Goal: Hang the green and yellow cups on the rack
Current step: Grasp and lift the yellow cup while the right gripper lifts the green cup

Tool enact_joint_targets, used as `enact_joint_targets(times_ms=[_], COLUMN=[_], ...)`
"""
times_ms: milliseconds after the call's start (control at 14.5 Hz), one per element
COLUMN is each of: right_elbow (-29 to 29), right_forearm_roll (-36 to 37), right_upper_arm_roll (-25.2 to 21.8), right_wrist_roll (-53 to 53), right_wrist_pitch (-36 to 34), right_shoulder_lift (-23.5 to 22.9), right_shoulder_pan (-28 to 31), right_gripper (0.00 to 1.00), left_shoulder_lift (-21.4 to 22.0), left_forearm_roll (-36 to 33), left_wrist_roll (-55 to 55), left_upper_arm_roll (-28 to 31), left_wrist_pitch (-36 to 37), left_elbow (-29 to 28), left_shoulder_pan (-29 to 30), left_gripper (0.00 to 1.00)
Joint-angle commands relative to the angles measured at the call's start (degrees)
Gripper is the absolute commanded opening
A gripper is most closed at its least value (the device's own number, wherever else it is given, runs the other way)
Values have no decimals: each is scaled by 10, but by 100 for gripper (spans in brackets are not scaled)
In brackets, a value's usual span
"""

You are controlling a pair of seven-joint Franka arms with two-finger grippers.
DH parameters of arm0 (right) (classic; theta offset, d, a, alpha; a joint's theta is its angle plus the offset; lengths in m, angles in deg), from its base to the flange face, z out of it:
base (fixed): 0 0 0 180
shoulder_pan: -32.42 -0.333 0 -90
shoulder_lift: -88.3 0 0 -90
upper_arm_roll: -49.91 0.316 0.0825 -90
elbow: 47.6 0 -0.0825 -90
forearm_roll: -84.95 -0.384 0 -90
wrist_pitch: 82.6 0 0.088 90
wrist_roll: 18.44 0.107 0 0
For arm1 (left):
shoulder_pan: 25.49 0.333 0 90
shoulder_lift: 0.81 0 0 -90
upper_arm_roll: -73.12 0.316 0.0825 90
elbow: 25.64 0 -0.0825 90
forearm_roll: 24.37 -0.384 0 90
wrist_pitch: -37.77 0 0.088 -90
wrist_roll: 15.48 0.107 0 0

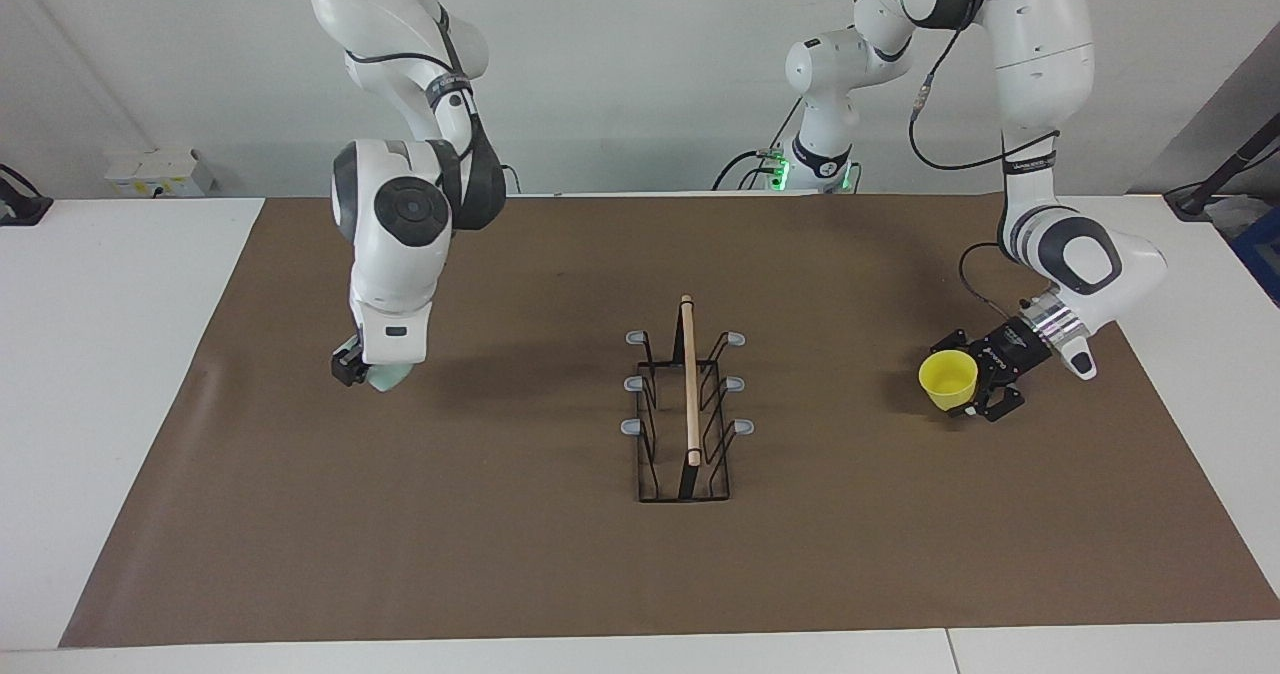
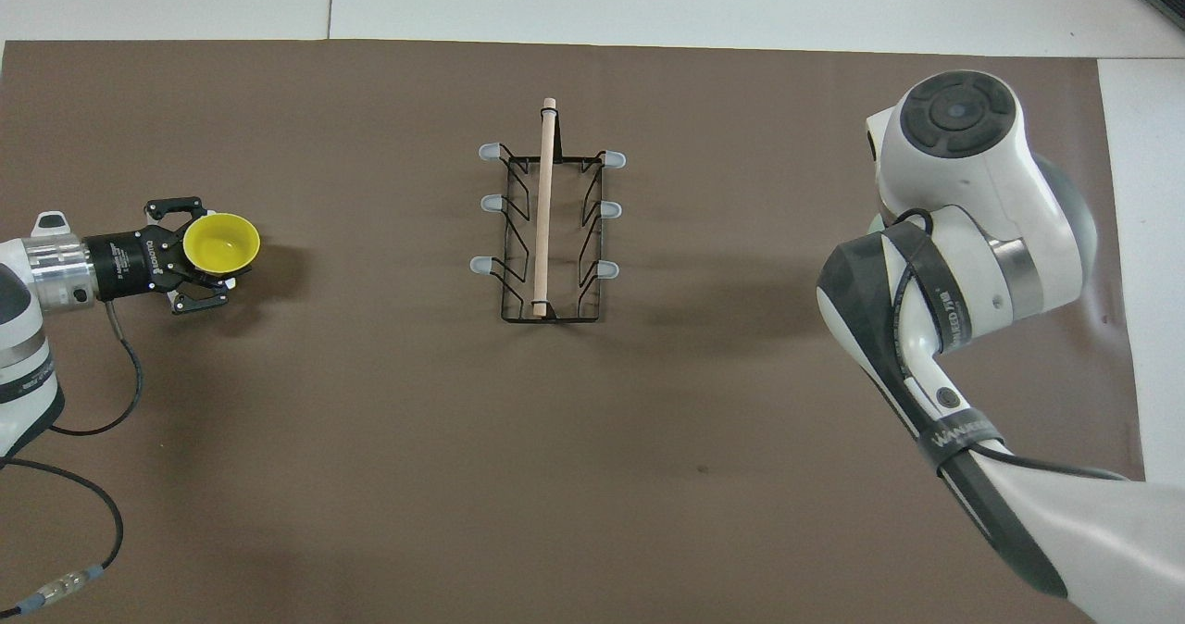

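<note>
**Both cups gripped, rack bare**

The rack stands mid-desk with all six prongs bare and open mat on every side; the yellow cup is clamped in the left end effector toward the left arm's end; the green cup peeks beneath the right end effector, which grips it high over the brown mat, well inside the mat's edges.

Bright yellow cup; pale mint green cup; black wire rack with light wooden rod and grey prong tips; brown mat on white table.
</note>
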Motion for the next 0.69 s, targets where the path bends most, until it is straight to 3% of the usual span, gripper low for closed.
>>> enact_joint_targets(times_ms=[0,206,413,619], right_elbow=[10,12,25,61], right_forearm_roll=[-100,-232,-348,-505], right_upper_arm_roll=[5,5,6,6], right_wrist_roll=[-4,-8,-34,-167], right_wrist_pitch=[52,97,144,189], right_shoulder_lift=[17,33,45,62], right_shoulder_pan=[10,13,2,1], right_gripper=[0,0,0,0], left_shoulder_lift=[42,56,75,111], left_forearm_roll=[5,-23,-151,-257], left_wrist_roll=[5,5,-15,-84], left_upper_arm_roll=[7,7,9,7], left_wrist_pitch=[-6,-11,-33,-89], left_elbow=[-8,6,44,41], left_shoulder_pan=[-8,-15,-74,-120], left_gripper=[0,0,0,0])
